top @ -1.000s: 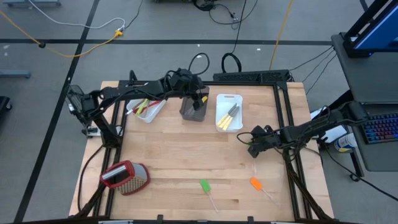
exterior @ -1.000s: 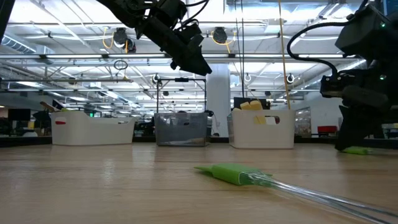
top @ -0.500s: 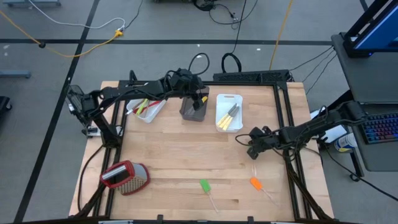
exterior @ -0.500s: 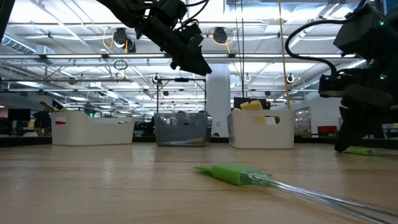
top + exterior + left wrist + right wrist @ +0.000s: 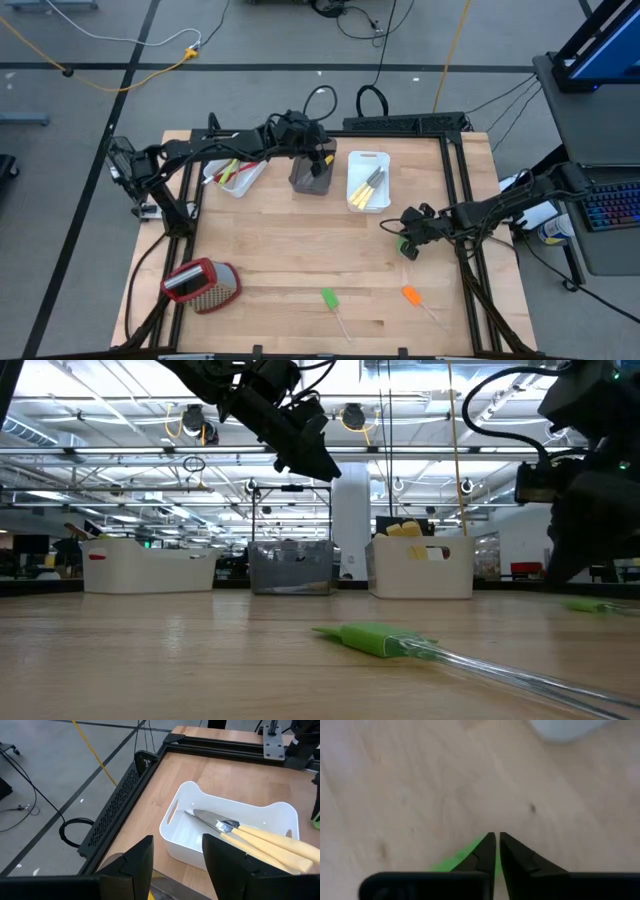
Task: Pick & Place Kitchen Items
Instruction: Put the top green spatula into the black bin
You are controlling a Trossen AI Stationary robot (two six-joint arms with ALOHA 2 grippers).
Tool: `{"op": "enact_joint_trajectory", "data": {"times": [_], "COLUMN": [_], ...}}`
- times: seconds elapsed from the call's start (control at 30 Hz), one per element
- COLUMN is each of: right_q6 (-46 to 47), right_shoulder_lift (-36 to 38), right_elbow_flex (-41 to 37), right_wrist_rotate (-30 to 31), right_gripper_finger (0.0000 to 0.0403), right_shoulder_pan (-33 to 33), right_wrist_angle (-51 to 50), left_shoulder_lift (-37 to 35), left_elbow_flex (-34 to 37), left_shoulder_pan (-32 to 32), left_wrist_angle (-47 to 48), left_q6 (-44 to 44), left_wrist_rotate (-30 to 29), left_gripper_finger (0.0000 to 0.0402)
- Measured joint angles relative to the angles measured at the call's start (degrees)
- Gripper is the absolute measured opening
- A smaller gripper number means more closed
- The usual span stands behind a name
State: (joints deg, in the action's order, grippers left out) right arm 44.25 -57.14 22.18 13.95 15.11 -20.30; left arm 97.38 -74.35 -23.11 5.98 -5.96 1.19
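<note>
The right gripper (image 5: 495, 851), nearly closed on a thin green utensil (image 5: 462, 857) low over the table's right side (left gripper (image 5: 177, 857) parted, empty), may lose this edge-held item when lifted.

The right gripper (image 5: 404, 246) sits slightly higher over the table than a second ago, its fingers (image 5: 487, 851) now nearly closed above a green utensil (image 5: 461, 858), which lies on the table; in the low view the utensil (image 5: 598, 605) now shows clear of the arm.
</note>
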Motion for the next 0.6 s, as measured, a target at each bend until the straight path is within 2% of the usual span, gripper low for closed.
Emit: {"op": "enact_joint_trajectory", "data": {"times": [0.2,0.43,0.6], "right_q6": [4.8,19.0,30.9], "right_shoulder_lift": [0.0,0.1,0.1], "right_elbow_flex": [2.0,2.9,2.9], "right_wrist_rotate": [-6.7,-17.3,-17.1], "right_gripper_finger": [0.0065,0.0127,0.0164], "right_shoulder_pan": [0.0,-0.1,-0.2], "right_wrist_angle": [-3.6,-4.9,-7.6], "left_shoulder_lift": [0.0,0.0,0.0], "left_elbow_flex": [0.0,0.0,0.0], "left_shoulder_pan": [0.3,1.1,1.7], "left_wrist_angle": [0.0,0.0,0.0], "left_q6": [0.0,-0.2,-0.5], "left_wrist_rotate": [0.0,0.0,0.0], "left_gripper_finger": [0.0172,0.0172,0.0172]}}
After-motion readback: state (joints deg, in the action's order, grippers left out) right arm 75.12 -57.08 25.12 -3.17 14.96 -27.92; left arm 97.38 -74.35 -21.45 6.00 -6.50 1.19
